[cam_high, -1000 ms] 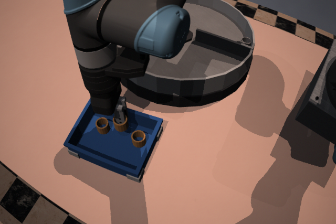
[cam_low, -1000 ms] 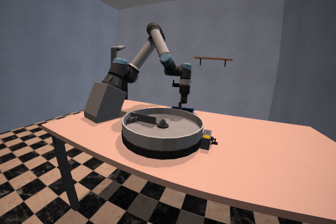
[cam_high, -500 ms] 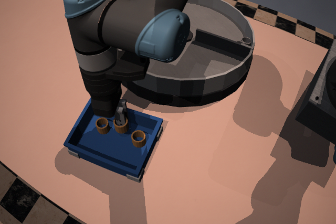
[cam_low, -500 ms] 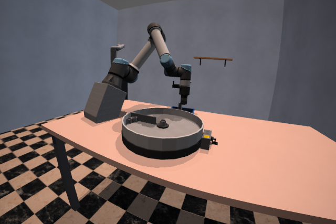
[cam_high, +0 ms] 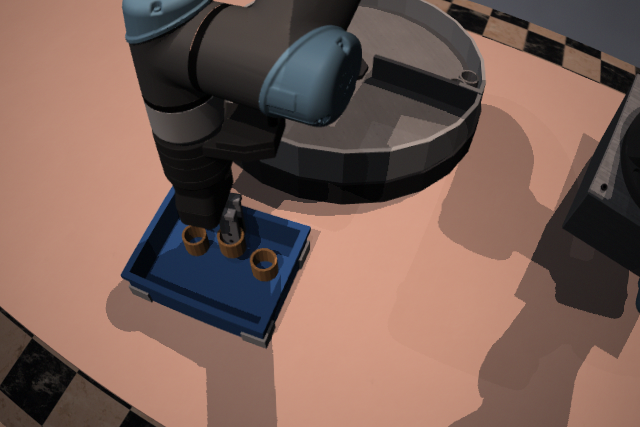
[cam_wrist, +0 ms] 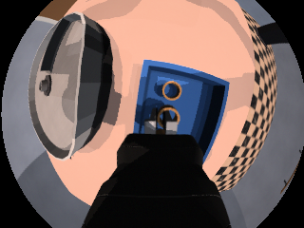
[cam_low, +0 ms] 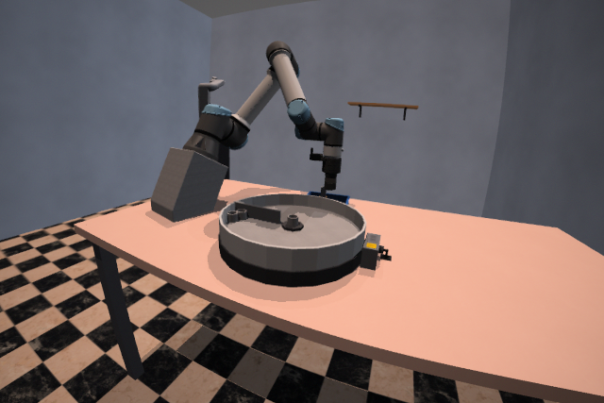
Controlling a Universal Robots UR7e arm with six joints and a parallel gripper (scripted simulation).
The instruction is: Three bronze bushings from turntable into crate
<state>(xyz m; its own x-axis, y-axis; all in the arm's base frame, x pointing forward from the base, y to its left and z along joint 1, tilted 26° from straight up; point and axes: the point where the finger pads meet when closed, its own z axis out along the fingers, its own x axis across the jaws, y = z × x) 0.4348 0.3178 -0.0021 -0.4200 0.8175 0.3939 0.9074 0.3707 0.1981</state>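
The blue crate (cam_high: 193, 307) (cam_low: 341, 197) (cam_wrist: 142, 85) holds two free-standing bronze bushings: a left one (cam_high: 195, 248) and a right one (cam_high: 264, 273) (cam_wrist: 172, 99). My gripper (cam_high: 231, 239) (cam_wrist: 160, 114) points down into the crate, shut on the wall of a third bronze bushing (cam_high: 232, 251) (cam_wrist: 179, 117). This one is upright between the other two, at or very near the crate floor. The left bushing is hidden in the wrist view. The turntable (cam_high: 356, 166) (cam_low: 293, 260) (cam_wrist: 95, 71) bears two grey bushings, a left one (cam_low: 232, 216) and a right one (cam_low: 242, 214), beside its divider.
The divider (cam_high: 423, 83) (cam_low: 260, 211) stands up from the turntable, near its centre hub (cam_low: 293, 222). The turntable's raised wall is close to the crate's back side. A small box (cam_low: 370, 254) is fixed at the turntable's outside. The crate's walls surround the fingers.
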